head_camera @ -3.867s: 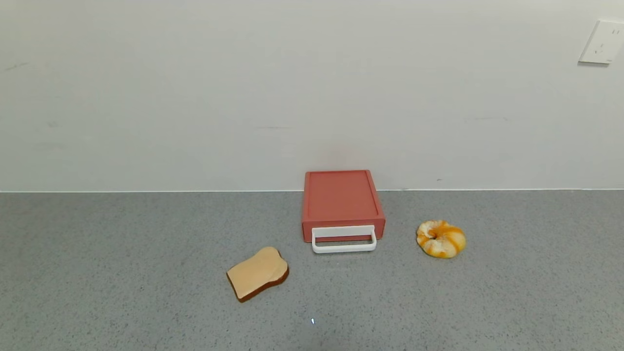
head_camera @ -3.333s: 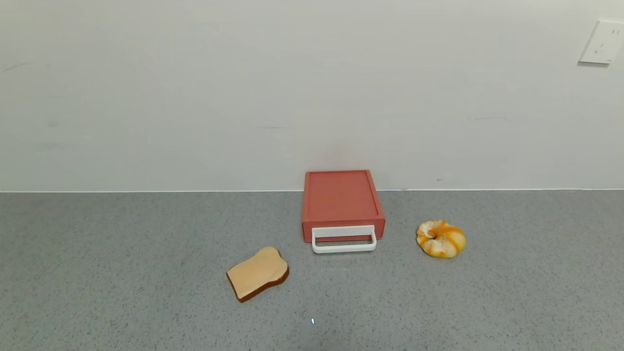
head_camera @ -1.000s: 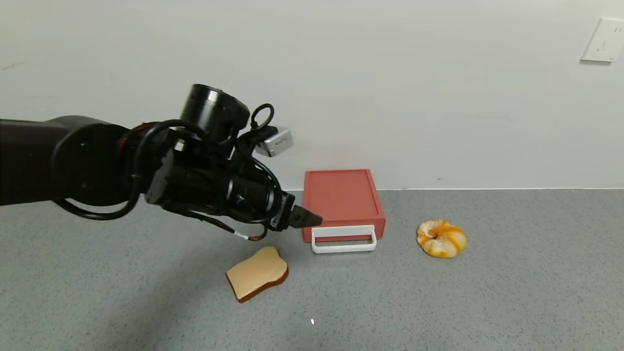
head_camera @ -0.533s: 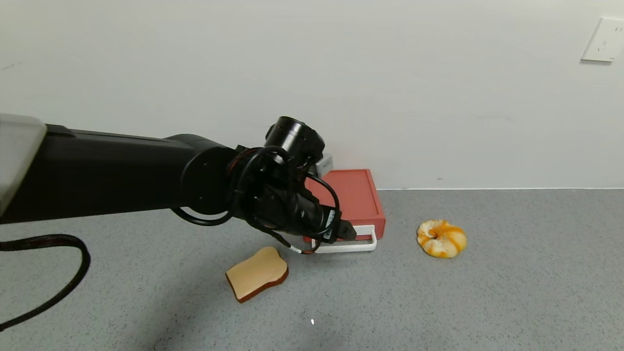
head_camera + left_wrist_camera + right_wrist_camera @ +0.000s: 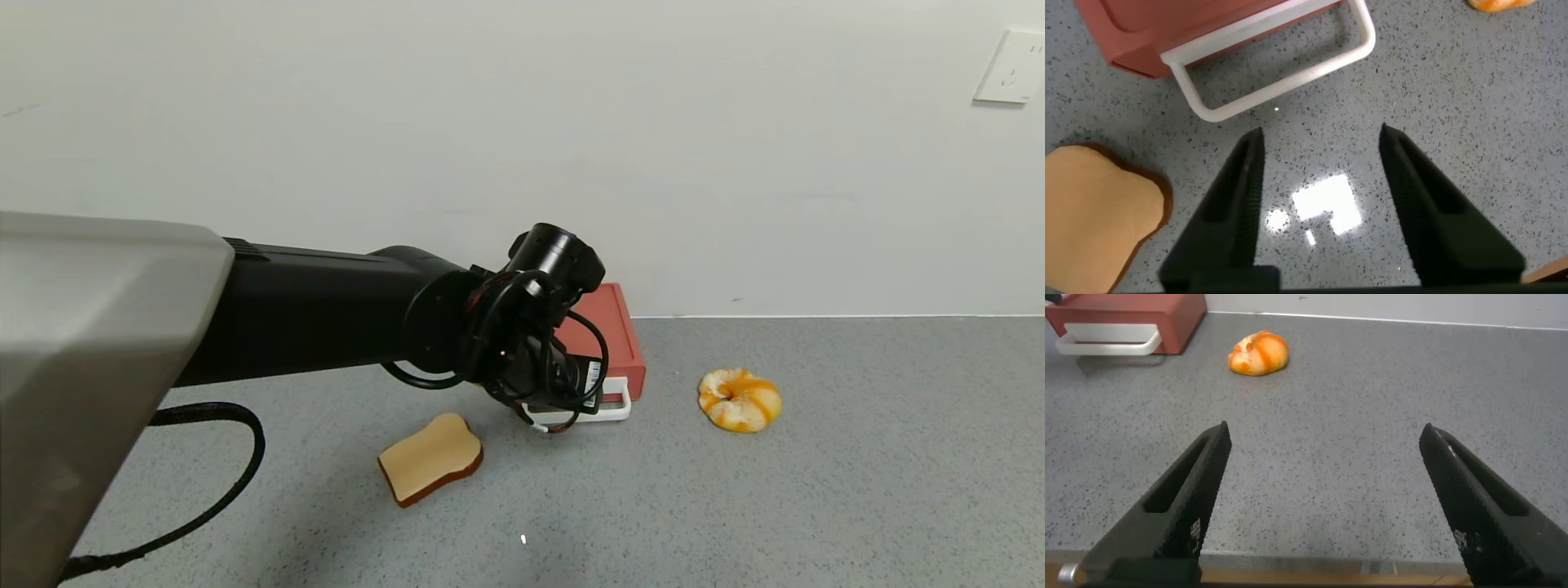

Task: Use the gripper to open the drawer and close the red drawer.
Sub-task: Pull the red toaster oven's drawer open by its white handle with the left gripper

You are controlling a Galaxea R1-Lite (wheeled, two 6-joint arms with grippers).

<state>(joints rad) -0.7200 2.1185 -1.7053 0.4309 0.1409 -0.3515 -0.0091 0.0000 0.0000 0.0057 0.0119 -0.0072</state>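
Left pincer (image 5: 1321,175) over the grey worktop (image 5: 816,506), just in front of the red drawer (image 5: 608,335), reaching in from the left on a thick black and silver-grey arm (image 5: 269,314) with looping black cables. Fingers (image 5: 1237,204) spread wide and holding nothing, tips pointing down at bare worktop close to the white loop handle (image 5: 1274,69) but not touching it. Red drawer set against the back wall (image 5: 522,122), closed, handle facing forward and lying low above the worktop; left part of the box hidden behind the wrist in the head view. Bread slice (image 5: 430,457) flat on the worktop near the drawer's front left corner, beside the pincer and apart from it. Orange-and-white round pastry (image 5: 740,398) to the right of the drawer, well apart from the handle. Right pincer (image 5: 1323,498) well above the near part of the worktop, fingers wide apart, empty, well away from the drawer (image 5: 1127,314) and pastry (image 5: 1258,353). White wall socket (image 5: 1011,67) high on the wall at far right.
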